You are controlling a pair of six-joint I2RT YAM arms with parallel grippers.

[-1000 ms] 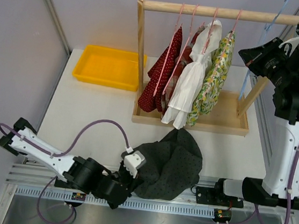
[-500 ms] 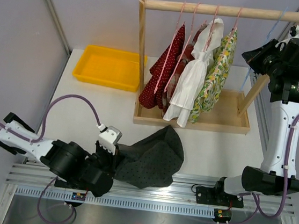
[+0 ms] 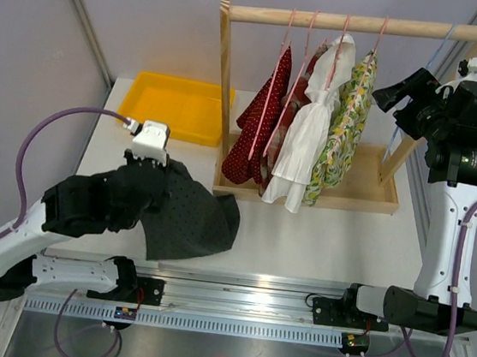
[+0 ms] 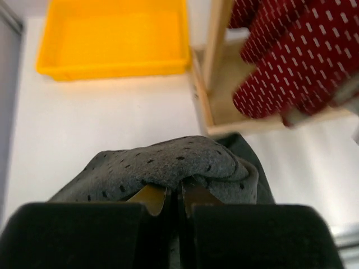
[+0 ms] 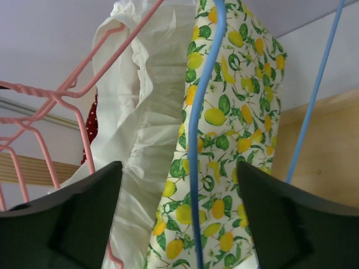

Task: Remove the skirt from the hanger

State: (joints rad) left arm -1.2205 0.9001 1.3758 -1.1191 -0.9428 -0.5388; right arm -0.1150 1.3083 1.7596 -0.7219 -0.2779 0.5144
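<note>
Over left claw (image 4: 175,195), skirt (image 4: 168,165) draped, fingertips hidden

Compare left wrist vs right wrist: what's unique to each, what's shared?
Left wrist only: grey skirt clamped in the left gripper, yellow tray. Right wrist only: blue hanger between the open right gripper fingers, lemon-print garment, white garment, pink hanger. Both: wooden rack, red dotted garment (a sliver in the right wrist view).
</note>
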